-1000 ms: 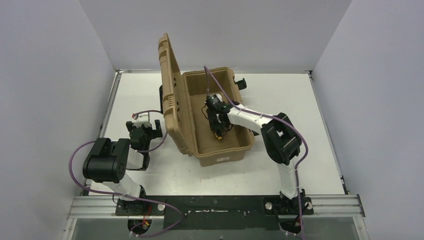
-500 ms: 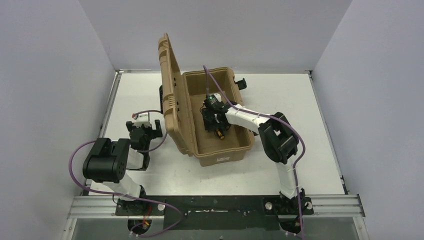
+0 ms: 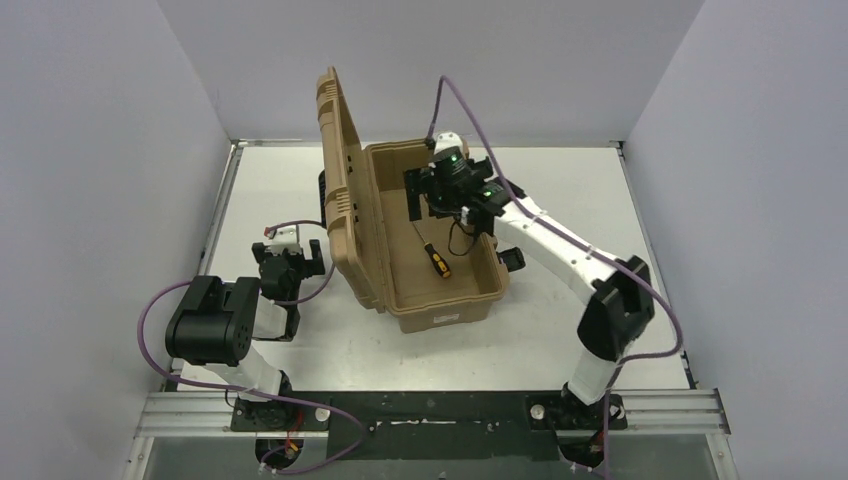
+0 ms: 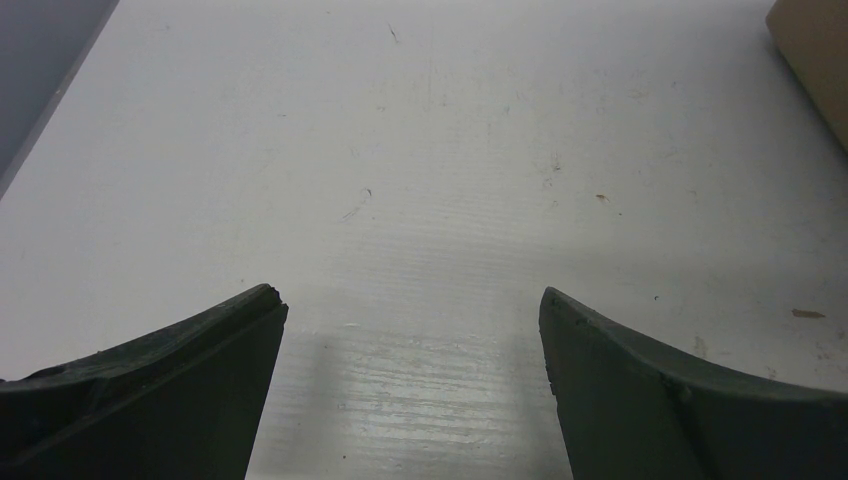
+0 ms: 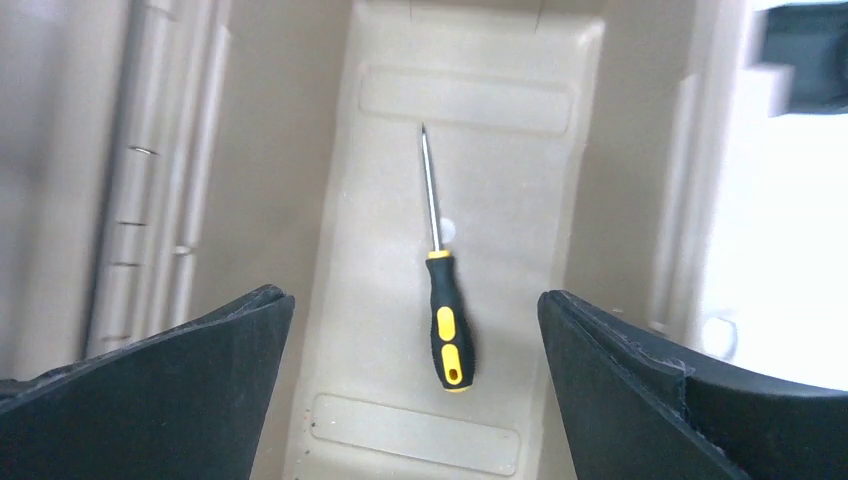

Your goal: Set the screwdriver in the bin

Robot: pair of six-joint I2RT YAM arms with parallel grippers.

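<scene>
The screwdriver (image 3: 434, 257), black handle with yellow accents, lies flat on the floor of the tan bin (image 3: 440, 318), whose lid stands open on the left. In the right wrist view the screwdriver (image 5: 448, 330) lies alone on the bin floor (image 5: 400, 440), its shaft pointing away. My right gripper (image 3: 437, 198) hangs above the bin's far end, open and holding nothing, well above the tool. From its own camera the right gripper (image 5: 412, 296) shows both fingers wide apart. My left gripper (image 3: 289, 258) rests open over bare table left of the bin, and the left gripper (image 4: 410, 300) holds nothing.
The raised ribbed lid (image 3: 340, 180) stands as a wall between the two arms. Black latches (image 3: 484, 166) stick out on the bin's right side. White walls close the table on three sides. A corner of the bin (image 4: 815, 50) shows at the left wrist view's upper right.
My right gripper opened and let go of the screwdriver, which now lies on the bin floor. The arm then rose and drew back toward the bin's far end. The left arm stayed still.
</scene>
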